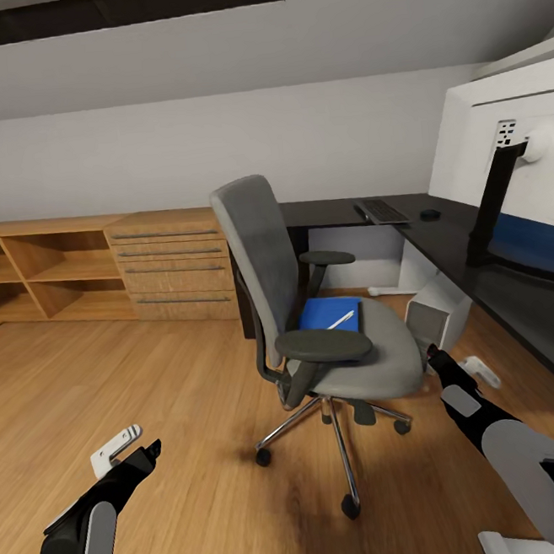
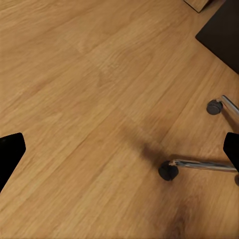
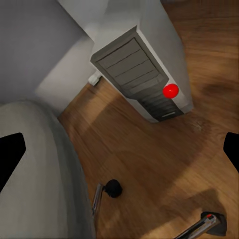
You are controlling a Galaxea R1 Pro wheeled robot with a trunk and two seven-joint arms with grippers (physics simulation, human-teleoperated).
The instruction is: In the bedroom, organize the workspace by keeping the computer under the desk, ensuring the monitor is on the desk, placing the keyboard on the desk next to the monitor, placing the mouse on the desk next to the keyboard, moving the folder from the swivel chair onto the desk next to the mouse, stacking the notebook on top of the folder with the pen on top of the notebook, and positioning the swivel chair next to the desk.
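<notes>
With both claws open and empty, the folder (image 1: 331,314) at frame centre, perhaps under the pen (image 1: 341,320), should be approached squarely.

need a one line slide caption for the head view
Blue folder with a white pen on the grey swivel chair, beside the black desk holding keyboard and mouse.

Floor (image 1: 152,382): wood planks, smooth satin finish. Dresser (image 1: 170,266): light wood, matt. Swivel chair (image 1: 314,307): grey cloth seat and back, matt black armrests, polished chrome base. Table (image 1: 442,236): glossy black top. Computer (image 3: 144,74): smooth white casing, grey ribbed front.
</notes>
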